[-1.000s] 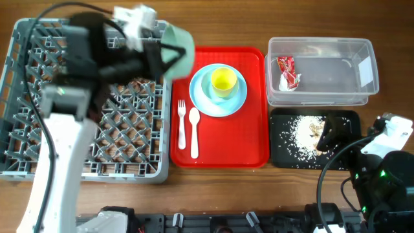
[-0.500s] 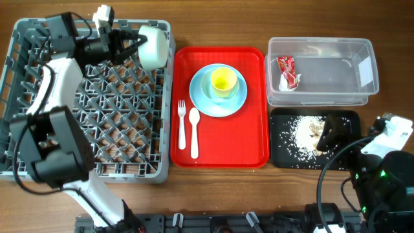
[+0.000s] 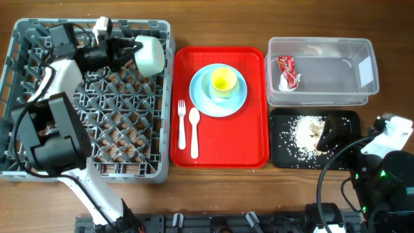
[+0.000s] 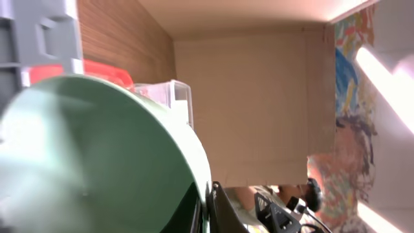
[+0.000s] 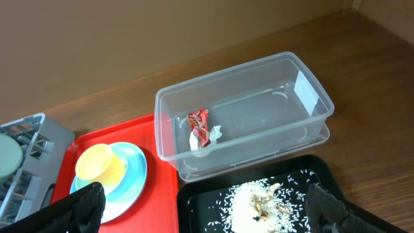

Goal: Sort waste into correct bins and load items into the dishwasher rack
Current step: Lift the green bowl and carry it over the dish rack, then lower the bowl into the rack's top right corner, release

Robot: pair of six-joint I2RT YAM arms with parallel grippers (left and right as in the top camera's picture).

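Note:
My left gripper [image 3: 129, 52] is shut on the rim of the mint-green bowl [image 3: 149, 55], which is tipped on its side over the far right corner of the grey dishwasher rack [image 3: 116, 133]. In the left wrist view the bowl [image 4: 97, 155] fills the left half, its rim pinched in the gripper [image 4: 208, 208]. A light blue plate [image 3: 207, 97] with a yellow cup [image 3: 223, 81], a white fork [image 3: 182, 123] and a spoon [image 3: 194, 133] lie on the red tray [image 3: 249, 142]. My right gripper [image 5: 207, 217] hangs open over the black tray [image 3: 346, 149] of rice [image 5: 259, 204].
The clear tub [image 3: 330, 71] at the far right holds a red-and-white wrapper [image 3: 288, 71]. It stands just behind the black tray. The right arm's base [image 3: 381, 175] sits at the near right corner. Upright pegs cover the rack's floor.
The left arm has swung left and down with the bowl, from a blurred spot above the rack's right edge to the rack's far right corner. The right arm has not moved.

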